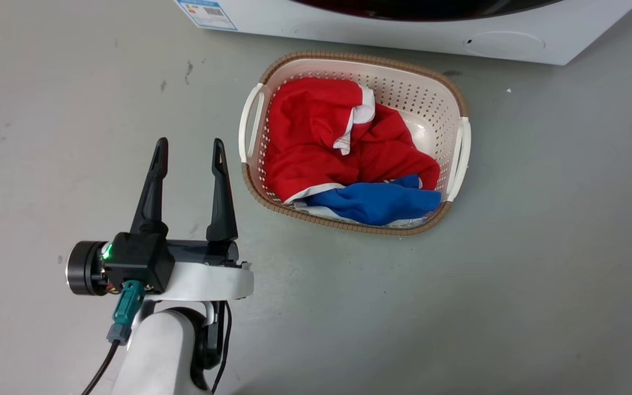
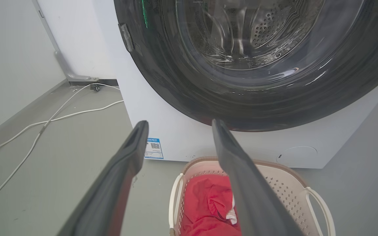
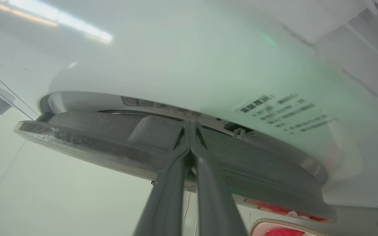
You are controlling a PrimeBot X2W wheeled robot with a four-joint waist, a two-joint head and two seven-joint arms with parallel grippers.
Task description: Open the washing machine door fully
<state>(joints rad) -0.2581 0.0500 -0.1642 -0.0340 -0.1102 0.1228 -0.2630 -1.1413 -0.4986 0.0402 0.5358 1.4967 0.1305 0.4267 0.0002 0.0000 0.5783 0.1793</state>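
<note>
Right wrist view: the right gripper (image 3: pixel 190 126), closed tip to tip on nothing, enters at frame centre the gap between the ajar washing machine door (image 3: pixel 87 144) and the washing machine (image 3: pixel 176 59); the left gripper (image 1: pixel 188 145), lower left in head view, points up-frame, wide open and empty.

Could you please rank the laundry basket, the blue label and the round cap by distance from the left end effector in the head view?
1. White perforated plastic laundry basket, right of the left end effector.
2. Small blue label, straight ahead.
3. Round white cap, far right.
</note>
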